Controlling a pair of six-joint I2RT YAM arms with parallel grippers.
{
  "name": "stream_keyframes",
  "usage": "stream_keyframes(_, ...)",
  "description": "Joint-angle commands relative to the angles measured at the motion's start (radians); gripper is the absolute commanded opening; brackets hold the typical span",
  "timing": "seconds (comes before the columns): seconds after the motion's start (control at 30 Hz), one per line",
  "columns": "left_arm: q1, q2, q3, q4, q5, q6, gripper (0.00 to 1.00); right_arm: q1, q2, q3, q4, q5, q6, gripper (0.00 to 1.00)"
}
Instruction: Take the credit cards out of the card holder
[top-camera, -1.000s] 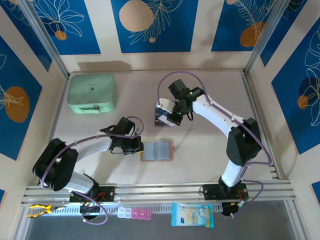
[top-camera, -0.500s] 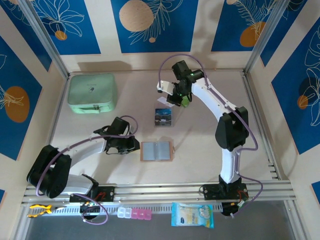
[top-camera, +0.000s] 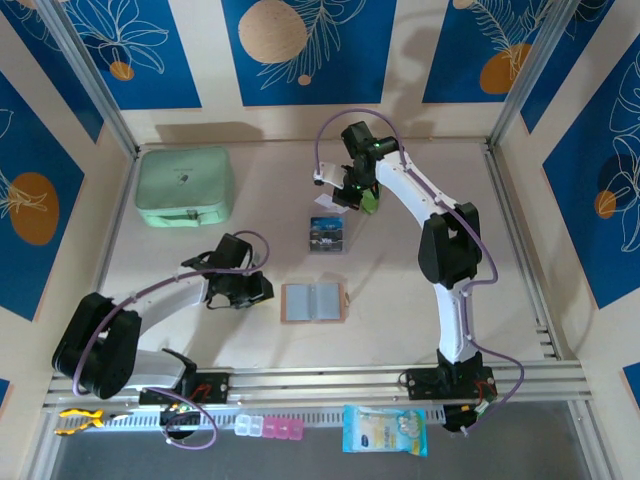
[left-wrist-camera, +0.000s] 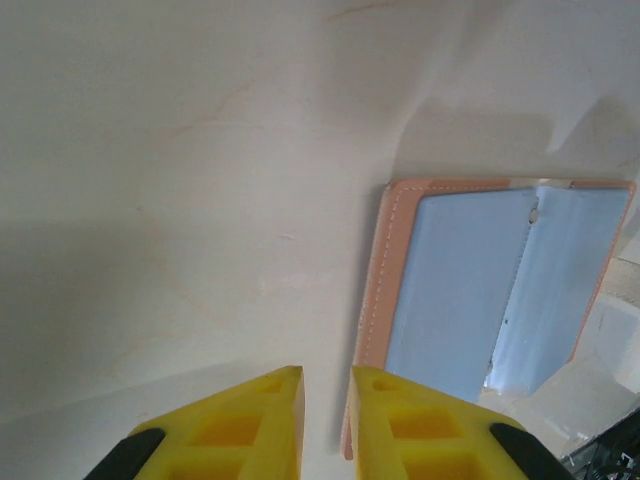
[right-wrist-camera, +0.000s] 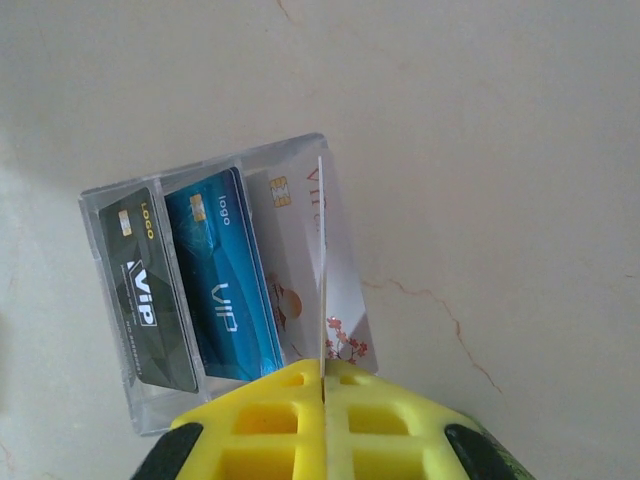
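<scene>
The right claw (right-wrist-camera: 325, 375) is clenched on a thin pale plastic card (right-wrist-camera: 322, 250), seen edge-on and standing straight out ahead of its yellow fingertips. Just beyond it, a clear plastic box (right-wrist-camera: 95, 215) on the pale surface (right-wrist-camera: 480, 150) holds a dark printed credit card (right-wrist-camera: 150, 300), a blue printed credit card (right-wrist-camera: 225, 280) and a white chip card (right-wrist-camera: 285, 250), side by side. The left claw (left-wrist-camera: 326, 375) is nearly closed on nothing. It hovers with the flat tan-pink leather-like card holder (left-wrist-camera: 470, 300) lying open ahead and to its right, and the holder's grey-blue pockets look empty. The task appears almost done: only the gripped card seems to remain, to be set down and released.
</scene>
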Motion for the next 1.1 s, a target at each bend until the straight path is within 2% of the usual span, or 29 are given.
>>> stream_keyframes(0.0,0.018,-0.014,-0.012,-0.026,-0.007,0.024,0.2,-0.004,0.016,0.031,-0.016,-0.025,-0.013,0.1)
stream_keyframes(0.13,0.03,-0.012,-0.007,-0.03,-0.007,0.035,0.22,-0.006,0.001,0.028,0.007,-0.004,0.0,0.19)
stream_keyframes(0.37,0.073,-0.023,0.018,-0.064,-0.012,0.076,0.3,-0.023,-0.091,-0.057,0.073,0.024,0.039,0.21)
stream_keyframes(0.43,0.089,-0.024,0.03,-0.081,-0.03,0.099,0.35,-0.031,-0.133,-0.11,0.106,0.025,0.066,0.22)
stream_keyframes(0.57,0.131,-0.022,0.064,-0.127,-0.083,0.16,0.48,-0.046,-0.241,-0.255,0.187,0.026,0.133,0.31)
stream_keyframes(0.6,0.144,-0.023,0.076,-0.141,-0.103,0.172,0.53,-0.051,-0.271,-0.298,0.216,0.028,0.155,0.34)
stream_keyframes(0.63,0.153,-0.025,0.084,-0.151,-0.118,0.185,0.65,-0.056,-0.299,-0.338,0.24,0.029,0.175,0.37)
stream_keyframes(0.7,0.177,-0.032,0.103,-0.17,-0.162,0.214,0.83,-0.069,-0.361,-0.427,0.297,0.033,0.229,0.54)
stream_keyframes(0.73,0.188,-0.034,0.11,-0.173,-0.18,0.226,0.89,-0.074,-0.387,-0.465,0.316,0.029,0.253,0.63)
stream_keyframes(0.77,0.201,-0.034,0.119,-0.177,-0.202,0.239,0.94,-0.081,-0.416,-0.507,0.339,0.027,0.278,0.79)
stream_keyframes(0.8,0.214,-0.029,0.127,-0.178,-0.22,0.254,0.97,-0.089,-0.445,-0.549,0.365,0.031,0.306,0.88)
stream_keyframes(0.87,0.236,-0.015,0.149,-0.189,-0.26,0.283,0.99,-0.103,-0.493,-0.627,0.413,0.041,0.355,0.99)
stream_keyframes(1.07,0.266,-0.04,0.158,-0.126,-0.413,0.405,0.99,-0.174,-0.61,-0.844,0.554,0.085,0.53,0.99)
